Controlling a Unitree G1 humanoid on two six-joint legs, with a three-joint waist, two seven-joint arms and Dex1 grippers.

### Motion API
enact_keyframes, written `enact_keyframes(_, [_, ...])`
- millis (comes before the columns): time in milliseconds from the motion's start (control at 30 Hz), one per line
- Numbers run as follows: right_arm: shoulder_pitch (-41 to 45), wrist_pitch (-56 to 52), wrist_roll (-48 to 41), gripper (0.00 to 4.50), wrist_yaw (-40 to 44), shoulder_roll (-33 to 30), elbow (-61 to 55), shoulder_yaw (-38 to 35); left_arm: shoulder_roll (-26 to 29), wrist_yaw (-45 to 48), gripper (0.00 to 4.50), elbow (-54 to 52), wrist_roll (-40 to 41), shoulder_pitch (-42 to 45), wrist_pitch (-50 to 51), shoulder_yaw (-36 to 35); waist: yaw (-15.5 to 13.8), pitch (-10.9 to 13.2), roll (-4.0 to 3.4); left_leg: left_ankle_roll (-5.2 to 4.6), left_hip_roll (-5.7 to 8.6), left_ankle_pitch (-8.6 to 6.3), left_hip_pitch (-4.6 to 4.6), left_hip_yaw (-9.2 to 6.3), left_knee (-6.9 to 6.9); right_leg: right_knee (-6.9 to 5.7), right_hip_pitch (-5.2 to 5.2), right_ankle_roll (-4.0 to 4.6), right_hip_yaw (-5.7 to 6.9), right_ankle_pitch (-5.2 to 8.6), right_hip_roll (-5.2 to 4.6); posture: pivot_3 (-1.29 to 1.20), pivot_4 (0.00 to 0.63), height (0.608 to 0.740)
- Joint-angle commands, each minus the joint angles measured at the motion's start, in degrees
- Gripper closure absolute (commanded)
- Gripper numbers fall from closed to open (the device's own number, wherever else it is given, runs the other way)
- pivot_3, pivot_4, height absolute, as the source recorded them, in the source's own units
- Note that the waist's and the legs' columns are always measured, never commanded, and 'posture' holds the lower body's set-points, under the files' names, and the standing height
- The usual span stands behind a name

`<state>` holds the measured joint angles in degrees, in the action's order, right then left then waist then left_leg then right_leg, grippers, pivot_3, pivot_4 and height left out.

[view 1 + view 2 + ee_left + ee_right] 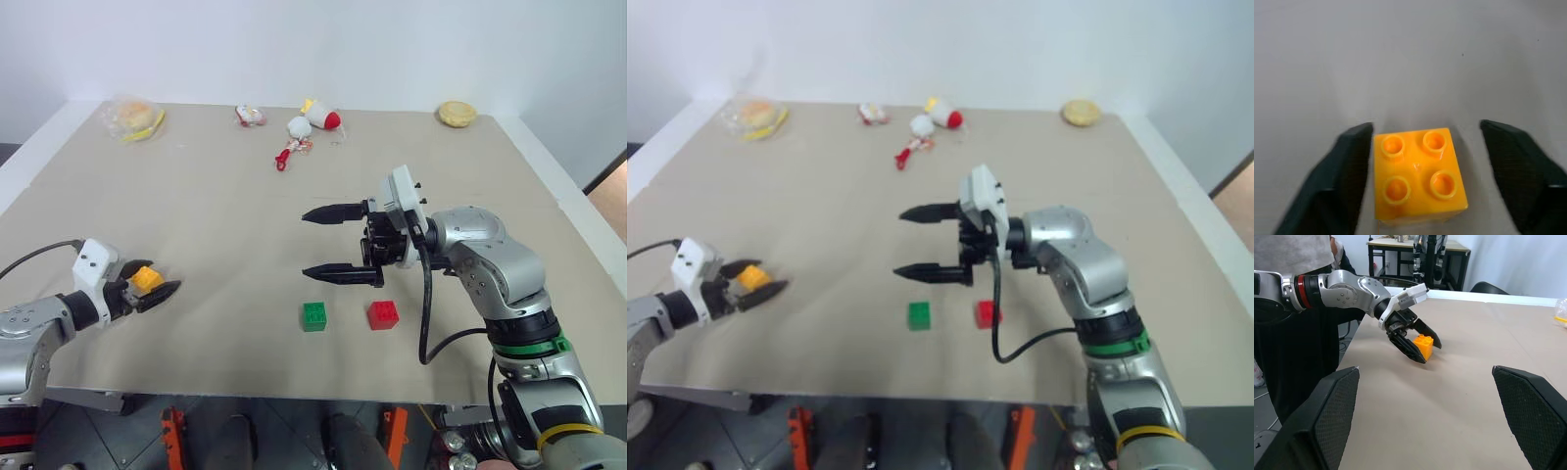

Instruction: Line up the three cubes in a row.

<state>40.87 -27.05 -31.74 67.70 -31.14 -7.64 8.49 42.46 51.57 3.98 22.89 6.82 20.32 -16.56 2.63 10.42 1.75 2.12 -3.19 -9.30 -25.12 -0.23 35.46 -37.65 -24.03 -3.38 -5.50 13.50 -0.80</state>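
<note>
A wide beige tabletop [225, 215] is seen from above, with white wall behind it. At about 8 o'clock, close to the left edge, the left hand [157, 287] is set low around the yellow-orange cube [147, 278]. In the left wrist view the cube [1419, 174] sits studs-up between the two black fingers [1349, 166]; one finger is touching its side and the other is held slightly apart, so the cube is bracketed but not yet clamped.

At about 6 o'clock, close to the near edge, the green cube [314, 316] and the red cube [383, 314] are placed side by side with a small gap between them. Both are well apart from the yellow-orange cube, and bare tabletop lies between.

The right hand [328, 243] is held level above the surface just behind these two cubes, its fingers spread wide and nothing held, pointing toward 9 o'clock.

Along the far edge, from 11 to 1 o'clock, a wrapped bun [135, 117], small red-and-white plush toys [312, 119] and a round yellow item [457, 114] are scattered. The middle of the tabletop is open.
</note>
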Motion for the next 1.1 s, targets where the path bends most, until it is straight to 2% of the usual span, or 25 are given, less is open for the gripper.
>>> enact_keyframes(33, [0.15,0.15,-0.59,0.0,-0.11,-0.68,-2.11,-1.97,0.18,-0.37,2.16,-0.32,-0.06,0.83,-1.04,-0.41,0.0,0.0,0.0,0.0,0.0,0.0,0.0,0.0,0.0,-0.01,0.0,0.0,0.0,0.0,0.0,0.0,0.15,0.737])
enact_keyframes(133, [0.23,0.24,-0.61,0.0,-0.12,-0.88,-1.87,-2.03,-0.03,-0.62,3.14,-0.26,-0.24,0.92,-1.04,-0.15,0.0,0.0,0.0,0.0,0.0,0.0,0.0,0.0,0.01,-0.05,-0.01,0.01,-0.01,0.0,0.01,0.0,0.15,0.737])
enact_keyframes(367, [0.36,-0.45,-1.97,0.0,0.54,-2.58,-2.4,-3.77,-0.87,2.11,3.11,-3.59,1.33,3.94,-1.8,2.34,-0.11,0.0,0.01,0.0,0.01,0.01,0.0,0.0,0.05,-0.28,-0.08,0.05,0.0,0.06,0.01,0.0,0.15,0.737])
enact_keyframes(667, [-6.01,-4.48,-4.5,0.0,1.35,-11.56,-8.2,-8.44,-2.34,15.48,3.11,-10.98,3.81,13.78,-0.47,16.67,-0.04,-0.01,0.03,0.06,0.04,0.05,-0.06,0.04,0.09,-0.36,-0.05,-0.11,-0.1,0.11,0.03,0.0,0.15,0.737])
enact_keyframes(867, [-12.11,-7.23,-6.28,0.0,-2.94,-14.9,-14.21,-13.05,-1.81,25.73,3.11,-6.54,0.34,18.09,-5.14,24.69,0.06,0.0,0.02,0.05,-0.06,0.05,-0.05,-0.07,0.03,-0.5,-0.16,-0.18,-0.22,0.13,0.34,0.0,0.15,0.737])
enact_keyframes(1100, [-16.23,-10.51,-9.0,0.0,-7.53,-16.21,-20.0,-16.44,-2.73,30.21,3.11,0.22,-2.88,19.95,-10.65,26.81,0.1,0.0,0.02,0.04,-0.15,0.06,-0.02,-0.04,0.14,-0.51,-0.15,0.07,-0.3,0.17,0.42,0.0,0.15,0.737])
